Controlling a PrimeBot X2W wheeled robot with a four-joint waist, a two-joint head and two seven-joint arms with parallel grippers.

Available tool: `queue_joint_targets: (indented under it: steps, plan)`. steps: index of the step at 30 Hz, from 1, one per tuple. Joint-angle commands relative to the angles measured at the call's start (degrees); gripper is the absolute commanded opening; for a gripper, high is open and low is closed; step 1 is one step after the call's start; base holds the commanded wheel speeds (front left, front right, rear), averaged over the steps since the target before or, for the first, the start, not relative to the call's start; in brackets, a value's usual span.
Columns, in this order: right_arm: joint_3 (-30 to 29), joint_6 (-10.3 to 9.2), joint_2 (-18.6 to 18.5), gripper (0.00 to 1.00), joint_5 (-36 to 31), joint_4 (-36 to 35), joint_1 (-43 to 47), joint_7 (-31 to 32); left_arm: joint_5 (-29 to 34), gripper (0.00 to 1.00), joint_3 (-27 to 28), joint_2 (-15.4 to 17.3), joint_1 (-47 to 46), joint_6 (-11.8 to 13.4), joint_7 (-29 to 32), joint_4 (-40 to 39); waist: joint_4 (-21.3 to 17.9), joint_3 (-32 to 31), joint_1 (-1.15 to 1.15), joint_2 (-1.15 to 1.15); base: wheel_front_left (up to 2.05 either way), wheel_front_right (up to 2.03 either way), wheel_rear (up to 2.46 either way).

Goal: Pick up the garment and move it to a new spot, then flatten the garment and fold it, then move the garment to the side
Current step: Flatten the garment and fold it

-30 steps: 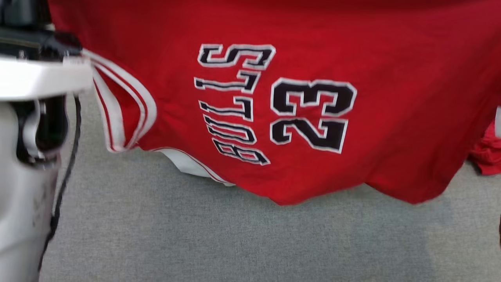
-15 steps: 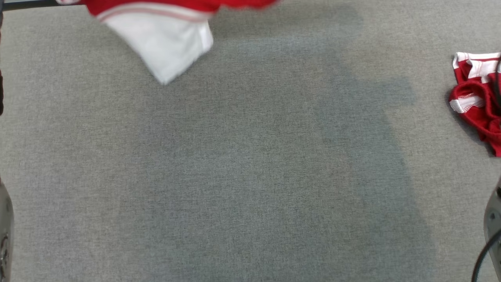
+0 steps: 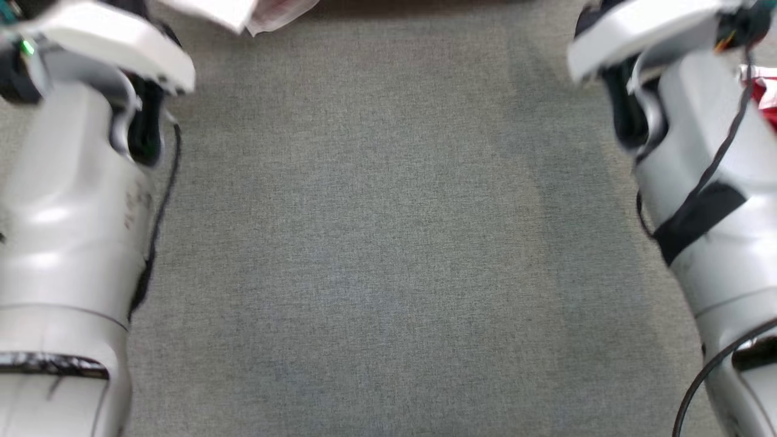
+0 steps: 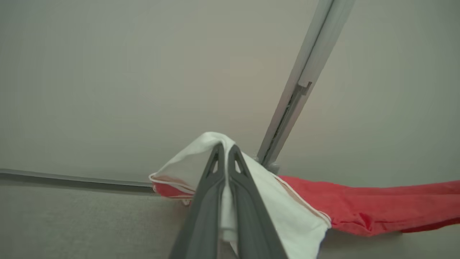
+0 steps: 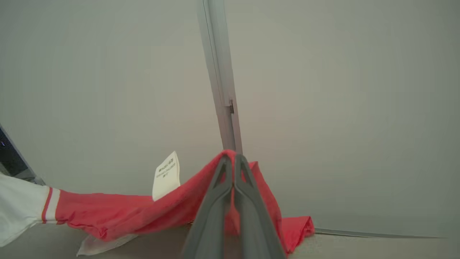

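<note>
Fabric of a grey weave covered the surface (image 3: 388, 243) in the head view, which lay bare between the left forearm (image 3: 61, 212) and the right forearm (image 3: 710, 182). A black band (image 3: 698, 218) crossed the right one and a cable ran along it. Ahead of both pairs of fingers, the wrist views showed a plain pale wall (image 4: 107, 72). A grey metal post (image 4: 305, 82) rose just past the fingertips and split the wall, and a thin strip (image 4: 72, 179) ran along its foot.

The left gripper (image 4: 225, 147) had its fingers pressed together on a white fold of the garment (image 4: 359, 205), with cloth draped over both sides of the tips. From there red fabric stretched away to the right of the fingers. The right gripper (image 5: 233, 158) was likewise clamped, on a peak of red fabric. The garment sagged away to the left of its fingers toward a white sleeve end (image 5: 21, 208) with a red stripe. The head view caught a white corner (image 3: 243, 15) at its top edge, beside the left forearm, and a scrap of a red heap (image 3: 770, 100) behind the right forearm.

A white tag (image 5: 167, 176) stood up from the red cloth, left of the right fingers. Its dark print was too small to read.
</note>
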Motion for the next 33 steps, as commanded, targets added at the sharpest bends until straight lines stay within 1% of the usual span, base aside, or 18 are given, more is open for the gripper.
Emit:
queue_joint_targets:
  steps: [1,2,3,5,10,16,20,24,28,33]
  plan:
    - [0.4,0.00,-0.1,0.00,1.2,0.8,1.7,-0.8,-0.5,0.00,0.9,-0.2,1.3,-0.4,-0.1,0.1,0.2,0.7,0.00,0.00,0.00,0.00,0.00]
    - [0.8,0.00,-0.2,0.00,1.9,1.3,3.2,-1.1,0.0,0.00,0.8,-0.4,2.8,-0.5,-0.1,0.3,0.3,0.9,0.00,0.00,0.00,0.00,0.00]
    - [1.2,0.00,-0.3,0.00,2.9,1.5,5.1,-1.2,-0.9,0.00,1.9,-1.0,4.6,-0.4,-0.1,0.1,0.5,1.0,0.00,0.00,0.00,0.00,0.00]
    - [0.5,0.00,-1.5,0.00,4.4,0.0,8.4,-1.5,-1.2,0.00,3.5,-1.5,8.0,-0.4,-0.1,-0.7,0.9,1.2,0.00,0.00,0.00,0.00,0.00]
    - [-1.5,0.00,-3.3,0.00,4.8,-8.2,20.2,-1.5,-1.1,0.00,7.5,-2.5,16.8,-0.4,-0.1,-5.7,1.3,0.5,0.00,0.00,0.00,0.00,0.00]
    - [-5.1,-0.01,-4.0,0.00,2.9,-19.3,34.5,-1.5,1.8,0.00,12.7,-2.8,28.7,-0.4,-0.1,-16.4,1.9,-2.5,0.00,0.00,0.00,0.00,0.00]
    - [-7.7,-0.01,-4.0,0.00,1.3,-25.9,43.8,-1.5,3.1,0.00,13.7,-3.3,37.1,-0.5,-0.1,-22.5,2.5,-5.7,0.00,0.00,0.00,0.00,0.00]
    - [-10.0,-0.02,-3.7,0.00,-0.3,-32.1,53.3,-1.5,4.8,0.00,13.3,-3.5,45.3,-0.3,-0.1,-27.4,3.0,-9.3,0.00,0.00,0.00,0.00,0.00]
    - [-11.2,-0.02,-3.6,0.00,-1.7,-38.6,61.1,0.6,5.7,0.00,12.9,-3.2,52.8,1.2,1.2,-34.4,3.0,-12.0,0.00,0.00,0.00,0.00,0.00]
    - [-13.9,-0.02,-2.9,0.00,-3.2,-47.8,70.5,5.7,6.3,0.00,12.0,-3.4,62.0,4.9,6.6,-46.5,4.1,-14.2,0.00,0.00,0.00,0.00,0.00]
